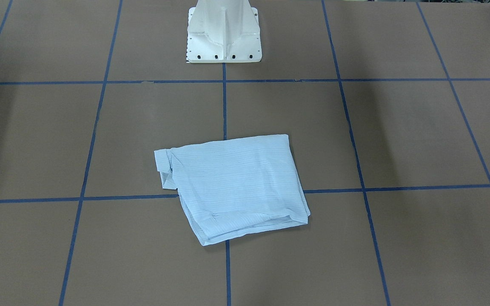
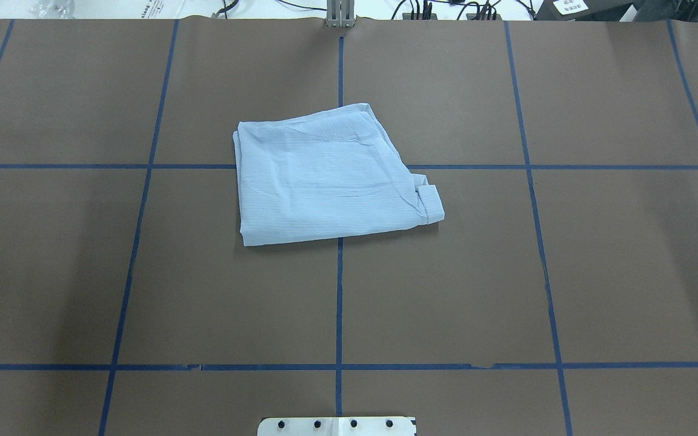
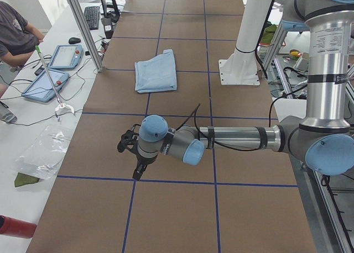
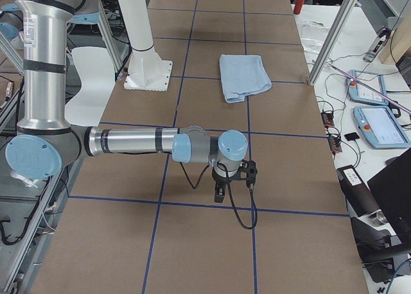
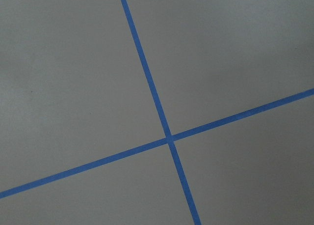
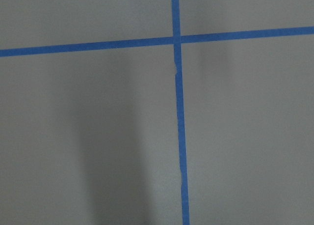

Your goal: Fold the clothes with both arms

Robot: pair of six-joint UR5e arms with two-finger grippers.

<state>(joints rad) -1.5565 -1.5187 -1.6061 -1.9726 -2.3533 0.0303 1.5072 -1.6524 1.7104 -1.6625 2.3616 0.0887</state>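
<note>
The pale-blue striped shirt (image 1: 232,187) lies folded into a compact rectangle near the middle of the brown table, with a cuff sticking out at one corner (image 2: 431,203). It also shows in the exterior left view (image 3: 156,70) and the exterior right view (image 4: 244,77). Both arms are out of the overhead and front views. The left gripper (image 3: 135,162) hangs low over the table's left end, far from the shirt. The right gripper (image 4: 221,191) hangs over the right end, also far from it. I cannot tell whether either is open or shut. Both wrist views show only bare table and blue tape.
The white pedestal base (image 1: 223,34) stands at the robot's side of the table. Blue tape lines (image 2: 339,303) grid the brown surface. A seated operator (image 3: 14,35), tablets (image 3: 66,57) and a plastic bag (image 3: 47,148) are on the side bench. An aluminium post (image 4: 334,34) stands by the table edge.
</note>
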